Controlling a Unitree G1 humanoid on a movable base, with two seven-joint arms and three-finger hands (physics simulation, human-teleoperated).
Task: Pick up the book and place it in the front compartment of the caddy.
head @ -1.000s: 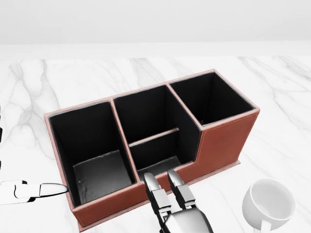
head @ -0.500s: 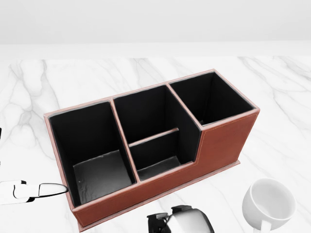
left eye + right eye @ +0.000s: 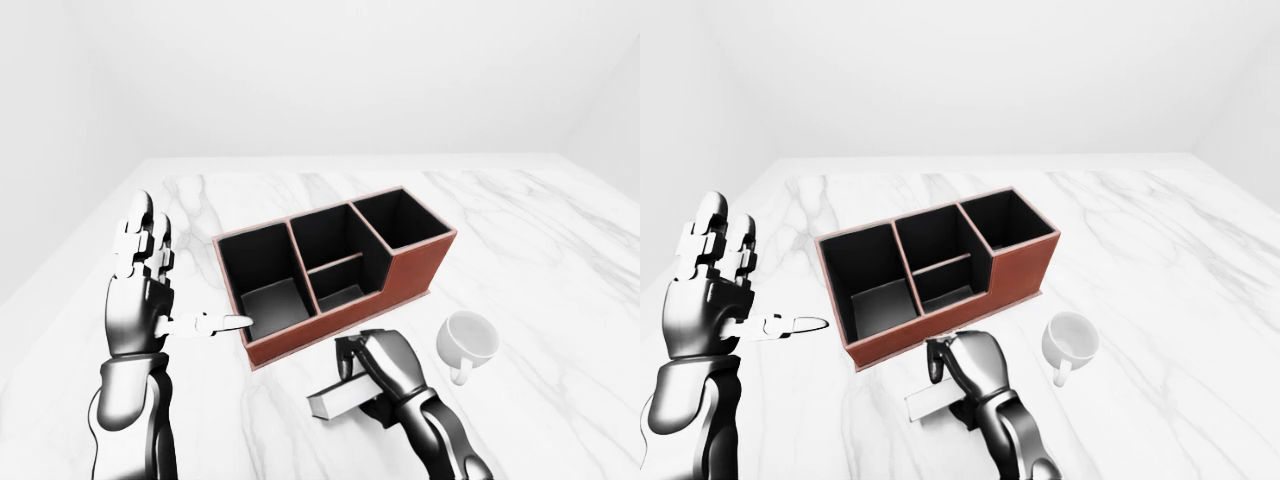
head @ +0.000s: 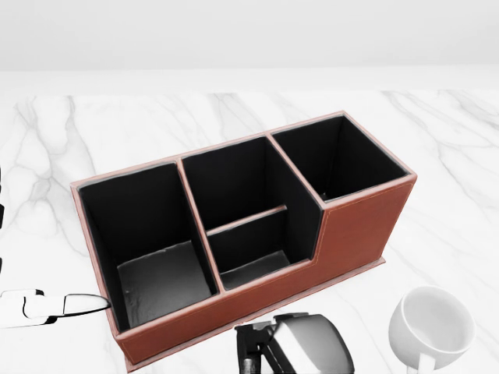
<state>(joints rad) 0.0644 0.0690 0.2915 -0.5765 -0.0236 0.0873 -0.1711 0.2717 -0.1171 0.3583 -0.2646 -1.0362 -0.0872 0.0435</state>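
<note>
Head view looks steeply down, close on the caddy [image 4: 257, 234] (both eye views wider).

left hand [image 3: 145, 285]: raised, fingers spread | right hand [image 3: 385, 365]: low, fingers curled

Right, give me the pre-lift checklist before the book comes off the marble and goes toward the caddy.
1. Right hand closed on the book: ok, fingers curl over its right end.
2. Book lifted off the marble counter: not ok, it appears to lie flat on it.
3. Caddy compartments free of objects: ok, all show bare dark interiors in the head view.
4. Left hand out of the way: ok, raised open to the left of the caddy, one finger pointing toward it without touching.
5. White mug clear of the lift: ok, it stands to the right of the right hand, apart from it.
6. Grip firmness: cannot tell.
</note>
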